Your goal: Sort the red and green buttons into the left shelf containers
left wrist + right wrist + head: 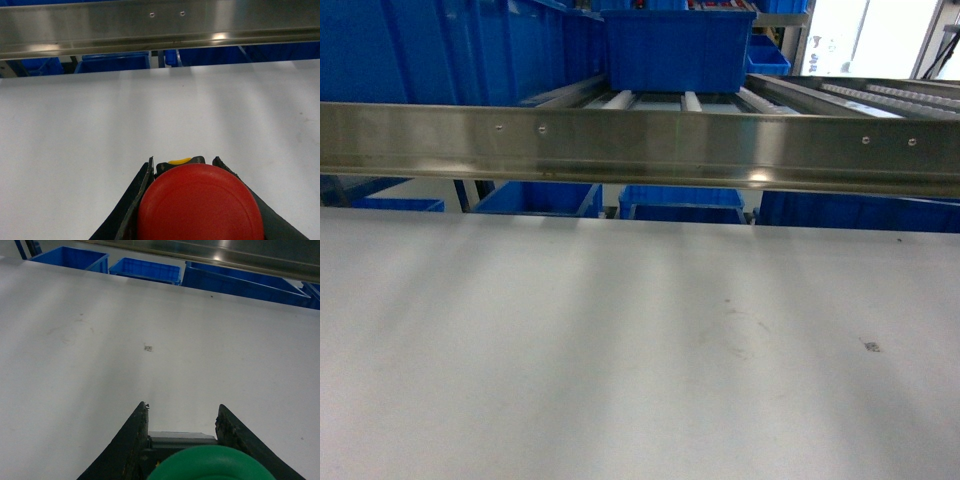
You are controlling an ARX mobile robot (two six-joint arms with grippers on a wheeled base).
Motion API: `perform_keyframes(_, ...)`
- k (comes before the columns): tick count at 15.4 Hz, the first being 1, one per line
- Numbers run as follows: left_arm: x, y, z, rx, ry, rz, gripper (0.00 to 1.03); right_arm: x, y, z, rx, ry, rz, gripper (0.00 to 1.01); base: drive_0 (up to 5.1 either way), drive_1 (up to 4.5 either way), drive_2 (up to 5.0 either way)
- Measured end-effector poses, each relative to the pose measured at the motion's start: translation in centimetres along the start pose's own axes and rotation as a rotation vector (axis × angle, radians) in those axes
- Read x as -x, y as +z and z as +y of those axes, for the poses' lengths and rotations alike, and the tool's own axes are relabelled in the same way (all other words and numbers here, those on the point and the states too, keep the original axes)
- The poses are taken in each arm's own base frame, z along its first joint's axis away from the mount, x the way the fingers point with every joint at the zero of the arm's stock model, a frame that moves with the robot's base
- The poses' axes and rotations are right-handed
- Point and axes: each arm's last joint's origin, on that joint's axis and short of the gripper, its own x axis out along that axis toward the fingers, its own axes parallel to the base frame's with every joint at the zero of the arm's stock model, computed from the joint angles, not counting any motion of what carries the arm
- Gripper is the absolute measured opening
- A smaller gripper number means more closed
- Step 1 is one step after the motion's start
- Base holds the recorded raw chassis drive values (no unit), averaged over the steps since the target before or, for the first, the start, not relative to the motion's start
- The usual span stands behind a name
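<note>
In the left wrist view my left gripper [183, 160] is shut on the red button [200, 205], whose wide red cap fills the space between the black fingers [135, 200] above the white table [100, 125]. In the right wrist view my right gripper [182, 406] is shut on the green button [215, 465], gripped by its grey body with the green cap toward the camera. Neither gripper appears in the head view. On the roller shelf behind the steel rail [640, 140] stand two large blue containers, one at the far left [440, 50] and one in the middle [678, 45].
The steel rail crosses the whole far edge of the table [620, 350]. Lower blue bins [540, 197] [685, 200] sit beneath the shelf behind it. Rollers [880, 95] run along the shelf's right side. A small dark speck [870, 347] marks the tabletop.
</note>
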Motion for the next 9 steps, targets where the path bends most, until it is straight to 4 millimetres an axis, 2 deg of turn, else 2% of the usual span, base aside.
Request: perform_keyframes(9, 0.01, -0.02, 0.00, 0.000, 0.000, 0.002, 0.31, -0.01, 0.00, 0.00, 0.000, 0.000, 0.000, 0.35, -5.0, 2.32, 2.5)
